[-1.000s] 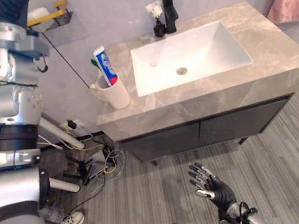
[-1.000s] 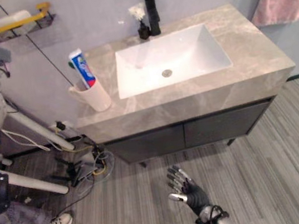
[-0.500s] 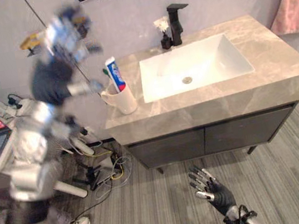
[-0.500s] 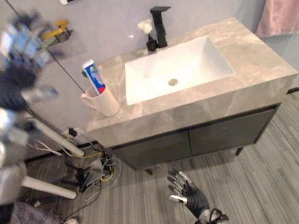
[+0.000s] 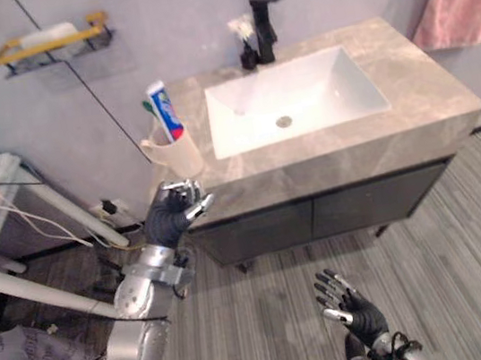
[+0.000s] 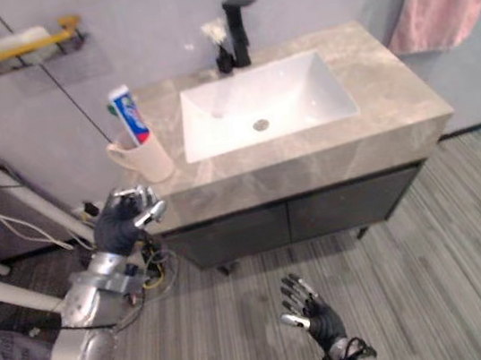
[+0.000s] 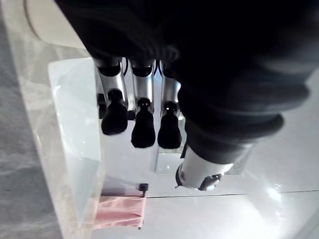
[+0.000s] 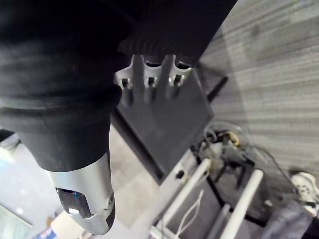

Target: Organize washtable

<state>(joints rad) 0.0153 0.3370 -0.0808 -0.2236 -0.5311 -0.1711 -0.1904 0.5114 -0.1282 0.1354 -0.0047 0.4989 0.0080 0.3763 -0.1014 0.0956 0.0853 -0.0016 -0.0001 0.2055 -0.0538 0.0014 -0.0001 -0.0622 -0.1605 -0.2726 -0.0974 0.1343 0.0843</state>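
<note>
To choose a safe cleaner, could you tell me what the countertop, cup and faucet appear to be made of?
Countertop: polished stone, perhaps marble or imitation, judging by grey-beige veining and sheen. Cup: smooth cream ceramic or plastic; cannot tell which. Faucet: matte black, likely coated metal.

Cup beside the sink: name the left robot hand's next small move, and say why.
Probably raise the left robot hand up and forward to the cup. It hangs at the counter's left front corner, short of the cup, which holds the toothpaste.
</note>
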